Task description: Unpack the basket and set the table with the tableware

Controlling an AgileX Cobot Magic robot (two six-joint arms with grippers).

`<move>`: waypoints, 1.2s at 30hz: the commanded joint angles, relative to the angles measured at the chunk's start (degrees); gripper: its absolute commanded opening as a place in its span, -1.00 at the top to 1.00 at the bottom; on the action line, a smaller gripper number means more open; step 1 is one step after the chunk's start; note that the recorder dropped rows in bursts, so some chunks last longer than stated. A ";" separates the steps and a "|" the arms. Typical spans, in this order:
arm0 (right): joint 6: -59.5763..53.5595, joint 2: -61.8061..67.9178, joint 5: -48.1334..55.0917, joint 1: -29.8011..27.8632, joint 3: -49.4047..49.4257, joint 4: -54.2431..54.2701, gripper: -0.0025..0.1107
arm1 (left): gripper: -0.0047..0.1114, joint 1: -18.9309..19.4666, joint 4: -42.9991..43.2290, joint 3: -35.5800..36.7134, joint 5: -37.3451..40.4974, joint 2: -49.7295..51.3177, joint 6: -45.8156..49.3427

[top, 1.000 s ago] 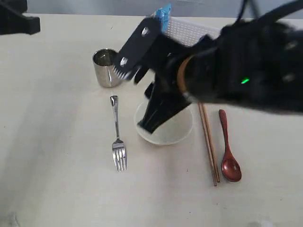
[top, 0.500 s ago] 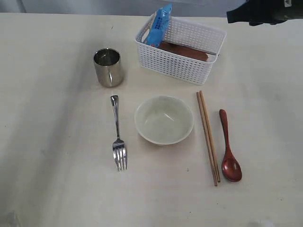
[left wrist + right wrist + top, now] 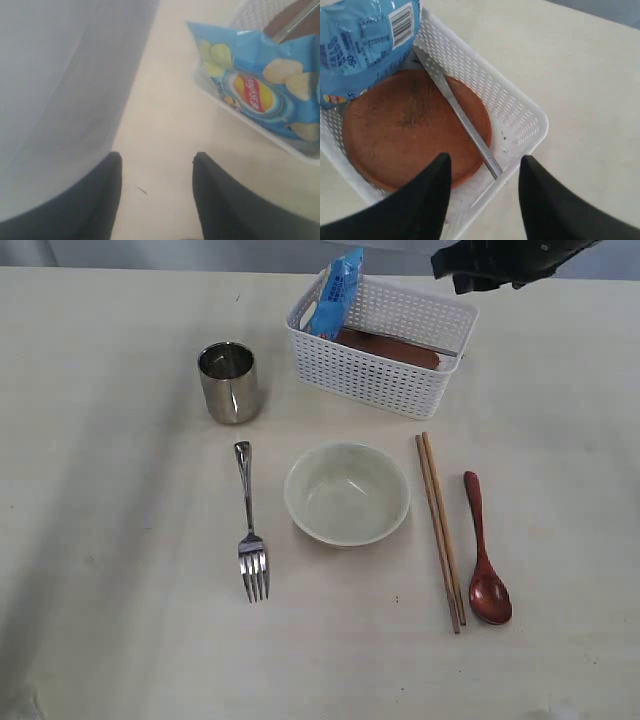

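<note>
Exterior view: table half laid, plate and knife in the basket

Exterior view puts the cream bowl (image 3: 346,493) at the middle of the pale table (image 3: 120,570), upright and empty. Just left of the bowl lies the steel fork (image 3: 249,530), tines toward the camera. Farther left of the bowl and behind it stands the steel mug (image 3: 229,382), upright. Right of the bowl lie the brown chopsticks (image 3: 439,530), side by side, and farther right of the bowl is the red-brown wooden spoon (image 3: 482,555), its scoop toward the camera. Behind the bowl, a little to its right and apart from it, sits the white lattice basket (image 3: 375,380). A blue snack packet (image 3: 338,290) stands in the basket's end directly behind the bowl. The brown round plate (image 3: 400,125) lies flat on the basket floor, and the steel knife (image 3: 457,112) lies across the plate's side with one end by the packet. A dark robot arm (image 3: 500,262) shows at the frame's top edge, behind the bowl and well to its right.

Right wrist view shows the right gripper (image 3: 484,159) above the basket, fingers apart with nothing between them, the plate and knife below. Left wrist view shows the left gripper (image 3: 156,156) over bare table, fingers spread and empty, with the packet and the basket's rim near; the bowl is outside that view
</note>
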 commanded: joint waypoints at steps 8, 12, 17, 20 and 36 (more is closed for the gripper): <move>9.49 7.16 -2.40 -1.04 -1.25 1.87 0.21 | 0.17 -0.16 -9.98 -0.88 -2.89 5.47 -0.64; 10.38 7.99 -2.57 -1.04 -1.25 1.87 0.21 | 0.17 -0.16 -13.05 -0.88 -4.67 7.69 -1.09; 13.23 7.92 -2.44 -1.04 -1.14 0.62 0.21 | 0.17 -0.16 -12.89 -0.88 -7.85 9.05 -3.26; 18.20 7.92 -2.33 -1.04 -1.14 -3.68 0.21 | 0.17 -0.16 -12.89 -0.88 -8.39 9.17 -3.61; 27.38 10.43 -4.50 -1.55 -1.14 -7.13 0.21 | 0.17 -0.19 -13.38 -0.88 -8.20 9.17 -4.13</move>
